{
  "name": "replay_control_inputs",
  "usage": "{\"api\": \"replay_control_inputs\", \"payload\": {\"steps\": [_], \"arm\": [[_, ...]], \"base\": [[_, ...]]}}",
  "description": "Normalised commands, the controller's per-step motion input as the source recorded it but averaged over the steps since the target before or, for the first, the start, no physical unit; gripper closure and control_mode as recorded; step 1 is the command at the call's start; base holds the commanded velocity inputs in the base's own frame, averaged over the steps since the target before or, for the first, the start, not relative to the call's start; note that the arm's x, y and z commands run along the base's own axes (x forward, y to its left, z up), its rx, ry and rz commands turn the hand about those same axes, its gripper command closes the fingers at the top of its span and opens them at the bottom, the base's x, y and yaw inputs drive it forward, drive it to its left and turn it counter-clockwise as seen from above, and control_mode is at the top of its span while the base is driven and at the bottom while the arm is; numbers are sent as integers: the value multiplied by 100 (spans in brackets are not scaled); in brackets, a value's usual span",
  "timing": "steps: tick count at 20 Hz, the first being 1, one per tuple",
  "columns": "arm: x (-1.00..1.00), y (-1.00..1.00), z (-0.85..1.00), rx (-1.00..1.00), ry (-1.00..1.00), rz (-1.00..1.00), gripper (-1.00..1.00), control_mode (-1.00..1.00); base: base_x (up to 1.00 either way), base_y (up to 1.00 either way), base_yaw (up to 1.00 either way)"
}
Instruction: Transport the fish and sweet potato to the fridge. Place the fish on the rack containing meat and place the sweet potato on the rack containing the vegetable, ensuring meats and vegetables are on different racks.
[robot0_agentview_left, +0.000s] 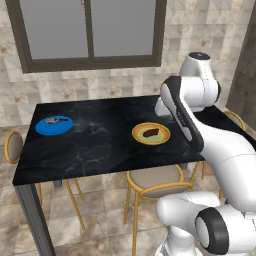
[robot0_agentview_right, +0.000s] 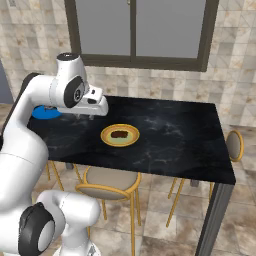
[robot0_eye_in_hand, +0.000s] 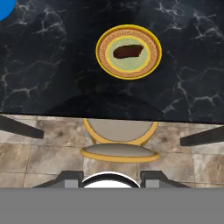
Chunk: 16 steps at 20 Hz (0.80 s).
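The sweet potato (robot0_eye_in_hand: 127, 51), dark reddish-brown, lies on a yellow-rimmed plate (robot0_eye_in_hand: 103, 52) near the middle of the black marble table (robot0_agentview_left: 95, 145); it also appears as sweet potato (robot0_agentview_left: 151, 133) and sweet potato (robot0_agentview_right: 119, 134). The small grey fish (robot0_agentview_left: 56, 120) rests on a blue plate (robot0_agentview_left: 54, 125) at the table's far left. My gripper (robot0_eye_in_hand: 111, 179) hovers high over the table's near edge, well short of the yellow plate, fingertips apart with nothing between them; in the right base view the gripper (robot0_agentview_right: 87, 116) hangs left of that plate. The fridge, its racks, the meat and the vegetable are out of view.
A yellow-framed chair (robot0_agentview_left: 155, 180) is tucked under the near table edge right below the hand, chair (robot0_eye_in_hand: 119, 131). More chairs stand at the table's ends (robot0_agentview_left: 12, 147) (robot0_agentview_right: 234, 145). A window (robot0_agentview_left: 90, 30) is on the tiled wall behind.
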Motion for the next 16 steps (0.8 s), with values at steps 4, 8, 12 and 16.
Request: {"api": "replay_control_inputs", "payload": {"steps": [4, 8, 12, 16], "arm": [[-11, 0, 0, 0, -2, 0, -100, -100], [-49, 7, -4, 0, 0, 1, -100, -100], [-65, 0, -14, 0, 3, 0, -100, -100], [-57, 0, -20, 0, 2, 0, -100, -100]], "base": [[0, 0, 0], [0, 0, 0], [0, 0, 0], [0, 0, 0]]}}
